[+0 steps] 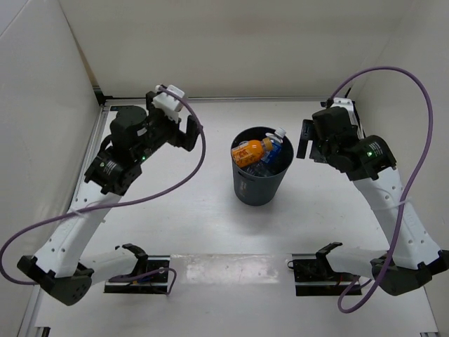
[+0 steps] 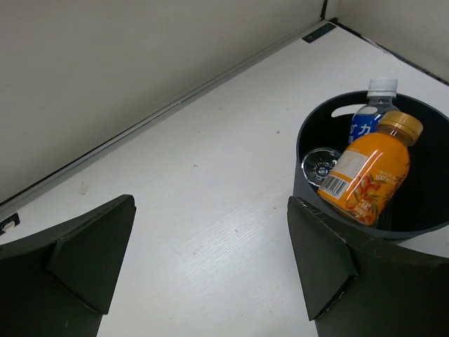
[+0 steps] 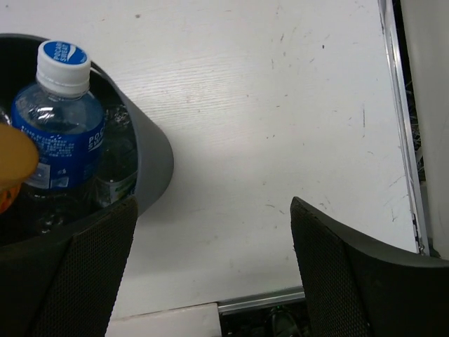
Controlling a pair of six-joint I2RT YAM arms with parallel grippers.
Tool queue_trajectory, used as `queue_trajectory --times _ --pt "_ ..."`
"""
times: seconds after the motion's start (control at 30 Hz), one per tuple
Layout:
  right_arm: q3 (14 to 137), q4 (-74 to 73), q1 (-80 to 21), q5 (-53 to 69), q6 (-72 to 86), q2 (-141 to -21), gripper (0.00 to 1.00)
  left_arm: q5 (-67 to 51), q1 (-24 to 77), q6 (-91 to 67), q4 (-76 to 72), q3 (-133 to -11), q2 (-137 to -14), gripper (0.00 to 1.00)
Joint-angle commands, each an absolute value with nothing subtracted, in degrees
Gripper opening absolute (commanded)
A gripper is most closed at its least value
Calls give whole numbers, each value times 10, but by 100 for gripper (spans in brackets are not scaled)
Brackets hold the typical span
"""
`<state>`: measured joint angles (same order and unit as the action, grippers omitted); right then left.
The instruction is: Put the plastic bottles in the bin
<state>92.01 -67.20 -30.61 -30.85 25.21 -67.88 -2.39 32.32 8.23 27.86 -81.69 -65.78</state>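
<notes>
A: Log the table [image 1: 210,232] first.
B: White, walled on three sides. The left arm [image 1: 77,235] runs up the left of the overhead view and the right arm [image 1: 393,210] up the right.
A: Bin [image 1: 261,189]?
B: Dark, round, upright at centre frame, between the two arms and touching neither.
A: Tool state?
B: Left gripper [image 2: 210,203]: released, jaws spread wide, bare table between them, bin at its camera's right edge. Right gripper [image 3: 214,210]: also released and empty, bin at upper left of its view.
A: Bottles?
B: All those visible are inside the bin. The orange bottle [image 2: 365,172] leans on top. The blue-labelled bottle [image 3: 59,133] stands behind it with its white cap above the rim. One clear bottle [image 2: 320,166] shows only its base. Another clear one [image 3: 118,154] sits against the bin wall, its label too dim to read.
</notes>
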Motion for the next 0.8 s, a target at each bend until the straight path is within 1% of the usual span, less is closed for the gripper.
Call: queue_trajectory --times 0.0,0.07,0.1,0.13,0.2,0.27,0.3,0.37,0.4,0.47,0.6,0.77 --pt "920 -654 -296 -338 272 -674 90 29 317 53 295 -785 -654 100" --pt "922 -650 -297 -348 273 -675 90 102 296 -23 324 -751 -639 100" --pt "919 -648 -298 -353 273 -675 90 165 288 -51 336 -740 -634 100" --pt "918 -645 -301 -363 275 -673 90 213 259 -116 359 -717 -610 100" --pt "910 -640 -305 -376 280 -671 90 226 222 -134 372 -650 -573 100" --pt "904 -638 -319 -391 277 -668 90 226 193 -142 342 -609 -514 100" --pt "894 -639 -323 -395 265 -664 90 228 172 -158 306 -553 -500 100" --pt "888 -635 -351 -400 244 -657 90 250 134 -198 290 -523 -452 100" --pt "881 -636 -365 -404 236 -656 90 254 125 -199 264 -482 -442 100" --pt "875 -639 -380 -405 229 -652 90 247 118 -174 237 -448 -416 100" --pt "871 -642 -386 -395 220 -653 90 242 117 -121 245 -424 -406 100" --pt "865 -646 -373 -396 228 -645 90 286 112 -119 279 -423 -419 100"
